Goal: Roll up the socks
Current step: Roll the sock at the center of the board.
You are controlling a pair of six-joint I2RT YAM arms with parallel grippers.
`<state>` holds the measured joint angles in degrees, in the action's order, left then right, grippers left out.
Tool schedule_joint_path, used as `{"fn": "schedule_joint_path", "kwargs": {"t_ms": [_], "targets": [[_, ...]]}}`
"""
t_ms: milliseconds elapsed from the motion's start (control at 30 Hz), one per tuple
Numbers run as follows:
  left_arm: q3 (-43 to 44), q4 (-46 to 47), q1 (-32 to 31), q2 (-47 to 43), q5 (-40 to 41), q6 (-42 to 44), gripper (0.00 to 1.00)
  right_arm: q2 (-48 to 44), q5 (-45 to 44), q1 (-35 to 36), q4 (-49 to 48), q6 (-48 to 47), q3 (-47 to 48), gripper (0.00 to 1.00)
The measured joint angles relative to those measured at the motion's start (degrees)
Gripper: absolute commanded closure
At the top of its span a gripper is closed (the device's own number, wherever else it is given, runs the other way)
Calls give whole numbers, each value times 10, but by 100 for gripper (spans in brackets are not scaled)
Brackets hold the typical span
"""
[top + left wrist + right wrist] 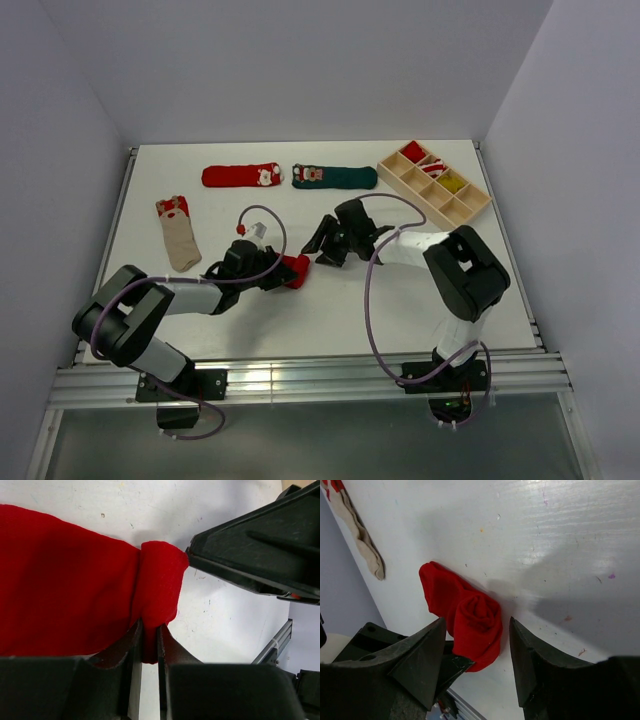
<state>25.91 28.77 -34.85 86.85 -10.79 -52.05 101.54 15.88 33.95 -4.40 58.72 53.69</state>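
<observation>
While I watch the feeds, the left fingers (122, 652) are clenched on the rolled end of a red sock (296, 270) at front centre of the tabletop (400, 310). The right fingers (530, 655) stand released just beside the roll; I cannot confirm contact. A second red sock (240, 176) and a green sock (333, 176) lie flat at the rear, and a beige sock (178, 232) lies left.

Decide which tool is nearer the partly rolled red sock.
Left. The left tool pinches the red sock by its rolled end; the right tool stands open close beside.
</observation>
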Motion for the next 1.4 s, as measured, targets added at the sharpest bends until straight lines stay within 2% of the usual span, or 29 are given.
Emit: {"fn": "schedule_joint_path", "kwargs": {"t_ms": [333, 633, 733, 800, 833, 867, 900, 933, 1000, 1100, 1133, 1200, 1233, 1333, 1400], "targets": [[-4, 21, 7, 12, -23, -15, 96, 19, -3, 15, 22, 5, 24, 40], [-5, 37, 8, 23, -32, -19, 94, 45, -12, 24, 59, 6, 47, 47], [-8, 48, 8, 30, -35, -23, 93, 49, -13, 26, 75, 6, 53, 52], [-10, 53, 8, 32, -38, -26, 92, 49, -12, 27, 83, 7, 59, 60], [-11, 56, 9, 33, -39, -27, 92, 49, -13, 27, 87, 6, 62, 64], [-12, 59, 9, 34, -40, -27, 91, 50, -13, 28, 92, 4, 64, 75], [-12, 60, 9, 35, -41, -28, 91, 50, -14, 28, 96, 3, 67, 80], [-12, 61, 9, 35, -42, -28, 89, 52, -14, 28, 99, 2, 70, 91], [-12, 63, 9, 36, -43, -28, 83, 55, -16, 28, 109, 2, 76, 100], [-12, 63, 9, 37, -43, -27, 73, 57, -19, 29, 126, 1, 86, 100], [-12, 63, 9, 37, -43, -26, 65, 57, -21, 29, 131, -1, 88, 100], [-12, 58, 9, 36, -43, -23, 57, 58, -25, 30, 145, -3, 96, 100], [-12, 55, 9, 36, -43, -21, 49, 59, -28, 30, 153, -5, 100, 100], [-12, 35, 9, 17, -39, -9, 38, 63, -31, 30, 171, -11, 112, 100], [-12, 10, 6, -11, -27, 4, 34, 68, -34, 30, 182, -14, 122, 100]]}}
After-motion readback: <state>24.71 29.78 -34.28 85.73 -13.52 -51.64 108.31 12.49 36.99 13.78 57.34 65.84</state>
